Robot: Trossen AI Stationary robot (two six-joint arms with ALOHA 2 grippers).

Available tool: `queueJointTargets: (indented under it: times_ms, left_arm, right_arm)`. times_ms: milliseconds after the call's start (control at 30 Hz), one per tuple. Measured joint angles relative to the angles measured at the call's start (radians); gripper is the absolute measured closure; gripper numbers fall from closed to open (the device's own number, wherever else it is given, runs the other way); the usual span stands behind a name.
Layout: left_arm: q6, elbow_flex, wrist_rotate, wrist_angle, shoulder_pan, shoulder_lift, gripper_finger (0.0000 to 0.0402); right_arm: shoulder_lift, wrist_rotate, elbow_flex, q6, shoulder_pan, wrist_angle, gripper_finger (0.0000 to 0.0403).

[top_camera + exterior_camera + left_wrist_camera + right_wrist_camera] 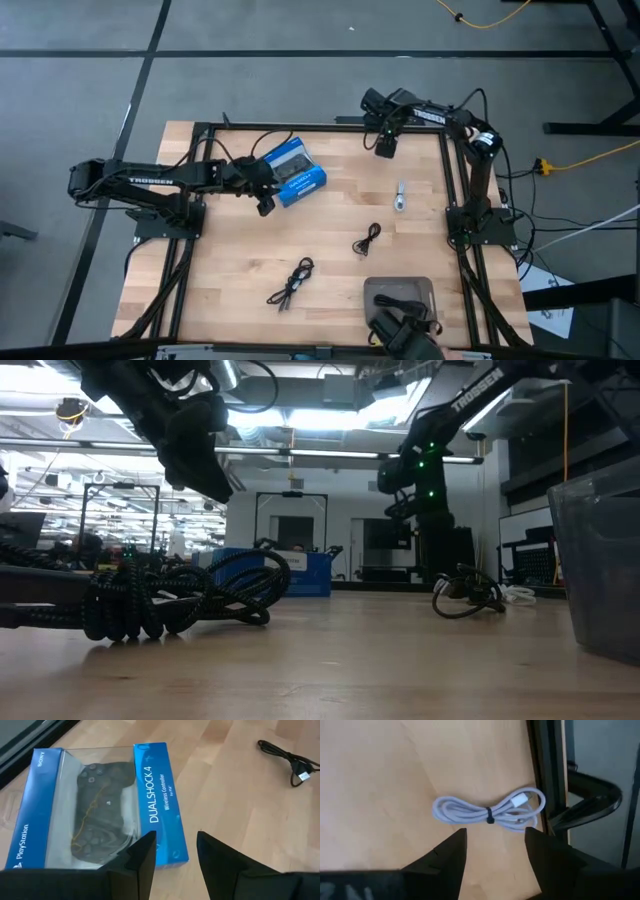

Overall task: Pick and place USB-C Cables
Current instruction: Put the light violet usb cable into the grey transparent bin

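My left gripper is open and hovers over the near corner of the blue controller box, touching nothing. My right gripper is open above a coiled white cable that lies flat beside the black frame rail. Its fingers stand short of the cable. A second whitish cable lies mid-table. Two black cable bundles rest nearer the front edge. The black bundles also show in the low view.
A grey tray stands at the near right and holds a dark cable. A black frame rims the wooden table. A black cable lies beyond the box in the left wrist view. Bare wood shows between the cables.
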Motion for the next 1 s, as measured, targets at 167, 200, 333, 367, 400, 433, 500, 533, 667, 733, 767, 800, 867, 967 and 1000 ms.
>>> queueJointTargets:
  times_ms: [167,200,333,367,400,433,500,533,667,733,767,800,867,967,1000]
  left_arm:
    - [0.000,0.000,0.000,-0.001,0.000,0.000,0.0266]
    - [0.000,0.000,0.000,-0.001,0.000,0.000,0.0266]
    - [0.001,0.000,0.000,-0.001,0.000,0.000,0.0266]
    - [0.000,0.000,0.000,-0.001,0.000,0.000,0.0266]
    - [0.001,0.000,0.000,-0.001,0.000,0.000,0.0266]
    - [0.001,0.000,0.000,-0.001,0.000,0.000,0.0266]
    - [0.001,0.000,0.000,-0.001,0.000,0.000,0.0266]
    - [0.001,0.000,0.000,-0.001,0.000,0.000,0.0266]
    - [0.001,0.000,0.000,-0.001,0.000,0.001,0.0266]
    - [0.001,0.000,0.000,-0.001,0.000,0.007,0.0266]
    - [0.001,0.000,0.000,-0.004,0.000,0.010,0.0266]
    - [0.001,0.000,0.000,-0.005,0.000,0.014,0.0266]
    - [0.000,0.000,0.001,-0.002,0.000,0.028,0.0266]
    - [0.000,0.000,0.002,-0.003,0.000,0.057,0.0266]
    - [0.000,0.000,0.003,-0.004,0.000,0.068,0.0266]
  right_arm:
    - [0.036,0.027,0.000,0.191,0.000,0.011,0.0199]
    - [0.042,0.025,0.000,0.247,0.000,0.011,0.0199]
    - [0.050,0.025,0.000,0.377,0.001,0.012,0.0199]
    - [0.050,0.025,0.000,0.396,0.003,0.012,0.0199]
    - [0.050,0.025,0.000,0.412,0.003,0.011,0.0199]
    - [0.050,0.024,0.000,0.413,0.003,0.011,0.0199]
    - [0.050,0.018,0.000,0.416,0.003,0.005,0.0199]
    - [0.050,0.018,0.000,0.421,0.003,0.000,0.0199]
    - [0.050,0.017,0.000,0.472,0.003,-0.016,0.0199]
    - [0.050,0.004,0.000,0.517,0.003,-0.021,0.0199]
    - [0.050,-0.016,0.000,0.545,0.003,-0.022,0.0199]
    - [0.050,-0.042,0.000,0.575,0.003,-0.022,0.0199]
    - [0.050,-0.097,0.000,0.652,0.003,-0.026,0.0199]
    - [0.050,-0.152,-0.001,0.789,0.003,-0.039,0.0199]
    - [0.050,-0.156,-0.001,0.828,0.004,-0.039,0.0199]
